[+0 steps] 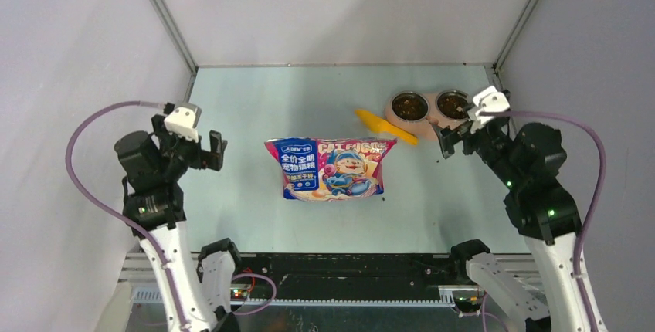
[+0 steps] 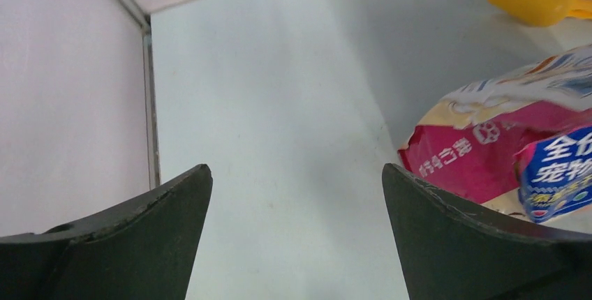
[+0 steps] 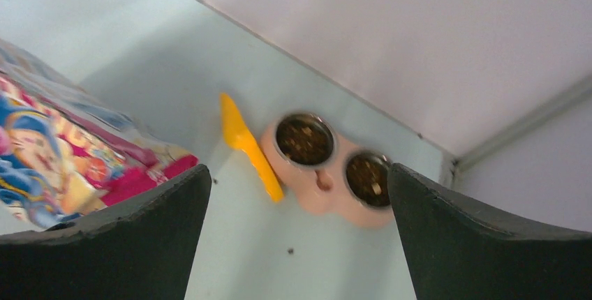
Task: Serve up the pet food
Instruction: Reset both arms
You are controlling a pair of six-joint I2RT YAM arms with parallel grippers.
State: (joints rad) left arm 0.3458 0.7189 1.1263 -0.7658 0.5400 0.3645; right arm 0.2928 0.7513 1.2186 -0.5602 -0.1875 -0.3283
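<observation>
- Brown kibble, the pet food (image 1: 409, 106), fills both round metal cups of a pink double feeder (image 1: 427, 122). The feeder sits on the pale green table (image 1: 255, 108), toward 1 o'clock in the top view and near the back right corner.
- The right wrist view shows the same pet food (image 3: 304, 139) heaped dark in each cup. The feeder (image 3: 321, 195) lies flat, with one cup at 10 o'clock of the other.
- A yellow scoop (image 1: 384, 125) lies on the table just at 9 o'clock of the feeder, its handle end touching or nearly touching the pink rim. From the right wrist the scoop (image 3: 248, 148) runs alongside the feeder's left cup.
- The glossy pink-and-blue cartoon bag (image 1: 330, 168) stands mid-table, at 7 o'clock of the feeder and apart from it. Its top edge faces the back wall.
- The left gripper (image 1: 197, 147) hangs at 9 o'clock of the bag, well clear of it. In its own wrist view the left gripper (image 2: 297, 174) has its jaws spread wide with only bare table between them. The bag (image 2: 489, 160) sits off at 3 o'clock and the scoop (image 2: 541, 3) at 1 o'clock.
- The right gripper (image 1: 456, 127) hovers at 5 o'clock of the feeder, beside the right-hand cup. Its jaws are wide apart and grip nothing, as the right gripper (image 3: 299, 171) frame shows.
- A few dark specks lie loose on the table (image 3: 290, 250) near the feeder.
</observation>
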